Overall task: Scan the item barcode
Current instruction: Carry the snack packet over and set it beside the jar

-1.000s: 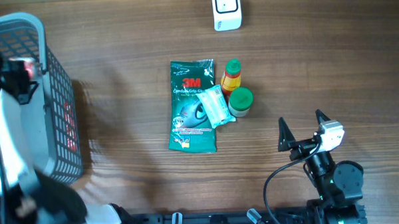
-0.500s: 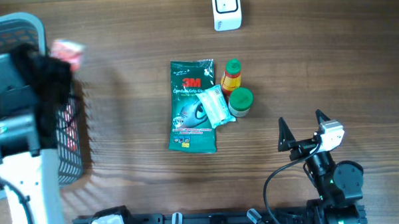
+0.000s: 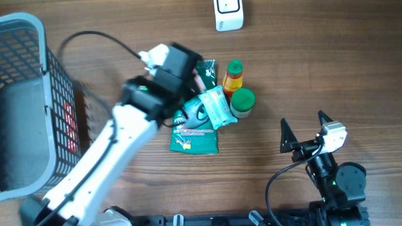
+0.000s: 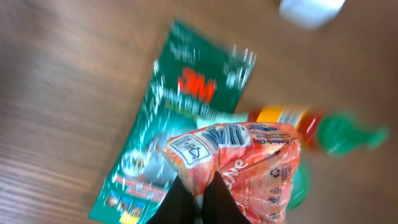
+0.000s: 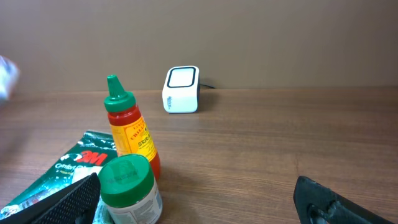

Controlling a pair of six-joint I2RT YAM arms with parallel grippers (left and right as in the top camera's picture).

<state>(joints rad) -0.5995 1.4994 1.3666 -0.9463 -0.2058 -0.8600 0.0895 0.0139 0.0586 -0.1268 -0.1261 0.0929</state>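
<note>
Your left gripper (image 4: 198,190) is clamped shut on the red tissue packet (image 4: 239,162), with what looks like its barcode facing the wrist camera. In the last second it has swung away from the basket (image 3: 52,84) at the left, and it now hangs over the green 3M pack (image 3: 195,137) mid-bench. The scanner (image 3: 228,10) sits at the far edge, so the packet is lifted but not yet presented. Your right gripper (image 3: 303,123) waits wide open and empty, near right.

Soft, even room light falls on the wooden tabletop (image 3: 333,68), leaving faint shadows and no glare. The left wrist view is smeared by motion: the green packet (image 4: 168,137) and sauce bottle (image 4: 311,121) streak, and only the red packet (image 4: 242,162) reads fairly crisp. The right wrist view is sharp.
</note>
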